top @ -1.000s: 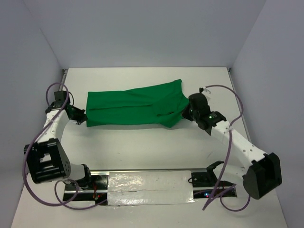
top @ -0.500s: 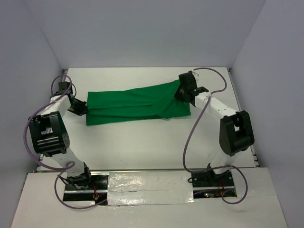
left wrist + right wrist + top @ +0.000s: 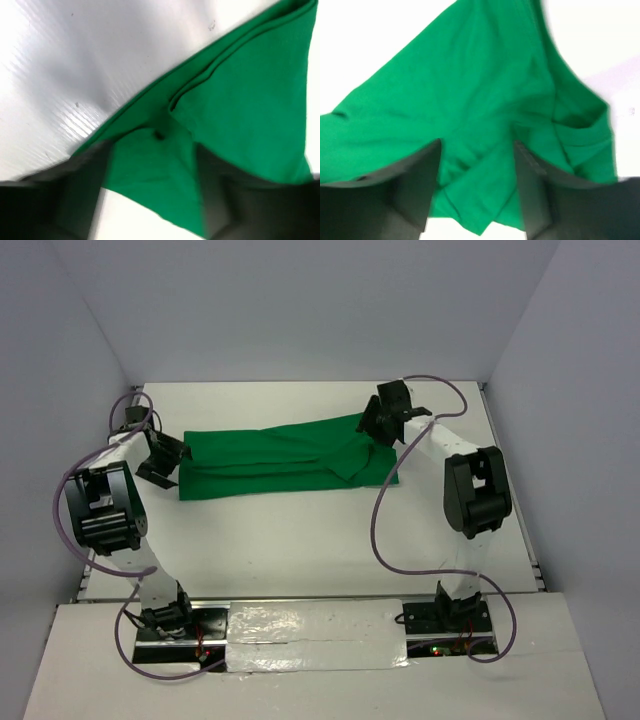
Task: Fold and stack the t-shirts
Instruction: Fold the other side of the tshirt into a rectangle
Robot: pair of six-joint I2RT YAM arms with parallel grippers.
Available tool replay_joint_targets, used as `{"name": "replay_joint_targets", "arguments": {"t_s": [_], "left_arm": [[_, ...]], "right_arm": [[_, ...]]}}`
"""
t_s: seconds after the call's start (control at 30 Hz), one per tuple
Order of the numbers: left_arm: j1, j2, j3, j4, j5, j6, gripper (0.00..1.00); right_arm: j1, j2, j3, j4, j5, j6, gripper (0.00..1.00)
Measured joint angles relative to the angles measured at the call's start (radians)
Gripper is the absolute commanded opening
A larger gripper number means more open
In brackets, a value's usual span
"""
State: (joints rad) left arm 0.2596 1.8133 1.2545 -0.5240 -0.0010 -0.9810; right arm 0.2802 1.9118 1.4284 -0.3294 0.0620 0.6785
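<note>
The bright green t-shirt (image 3: pixel 280 455) lies on the white table, folded lengthwise into a long band running left to right. My left gripper (image 3: pixel 165 460) is at its left end, jaws open. In the left wrist view the gripper (image 3: pixel 152 150) straddles a layered corner of the t-shirt (image 3: pixel 240 100) without pinching it. My right gripper (image 3: pixel 376 426) hovers over the band's far right end. In the right wrist view the gripper (image 3: pixel 477 145) stands open over the rumpled folds of the t-shirt (image 3: pixel 470 90).
White walls enclose the table on the left, back and right. A foil-taped rail (image 3: pixel 315 635) carries the arm bases along the near edge. Purple cables (image 3: pixel 385 510) loop beside both arms. Bare table (image 3: pixel 300 540) lies in front of the shirt.
Both grippers went from shut to open and let the shirt go. The right arm shifted a short way farther back at the shirt's right end. The shirt's right end now lies flatter.
</note>
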Motion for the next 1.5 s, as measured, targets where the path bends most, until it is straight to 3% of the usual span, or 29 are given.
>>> {"name": "replay_joint_targets", "arguments": {"t_s": [0.03, 0.17, 0.47, 0.7, 1.07, 1.2, 1.3, 1.5], "left_arm": [[-0.001, 0.003, 0.004, -0.002, -0.004, -0.005, 0.99], [-0.008, -0.043, 0.008, -0.018, -0.04, 0.017, 0.99], [-0.146, -0.384, -0.002, -0.033, -0.15, 0.07, 0.99], [-0.185, -0.409, -0.125, -0.074, -0.151, 0.091, 0.99], [-0.187, -0.409, -0.131, -0.09, -0.154, 0.095, 0.99], [-0.187, -0.409, -0.131, -0.09, -0.154, 0.096, 0.99], [-0.187, -0.409, -0.131, -0.09, -0.155, 0.096, 0.99], [-0.187, -0.409, -0.131, -0.09, -0.154, 0.096, 0.99]], "right_arm": [[-0.002, 0.004, 0.008, 0.0, -0.011, -0.013, 0.7], [-0.002, -0.033, -0.04, 0.022, -0.073, -0.027, 0.68], [0.056, -0.175, -0.293, 0.077, -0.183, -0.02, 0.65], [0.064, -0.137, -0.328, 0.112, -0.216, 0.006, 0.61], [0.064, -0.055, -0.256, 0.119, -0.216, 0.028, 0.37], [0.064, -0.055, -0.256, 0.124, -0.217, 0.038, 0.15], [0.064, -0.055, -0.256, 0.128, -0.217, 0.043, 0.04], [0.064, -0.056, -0.256, 0.129, -0.217, 0.05, 0.0]]}}
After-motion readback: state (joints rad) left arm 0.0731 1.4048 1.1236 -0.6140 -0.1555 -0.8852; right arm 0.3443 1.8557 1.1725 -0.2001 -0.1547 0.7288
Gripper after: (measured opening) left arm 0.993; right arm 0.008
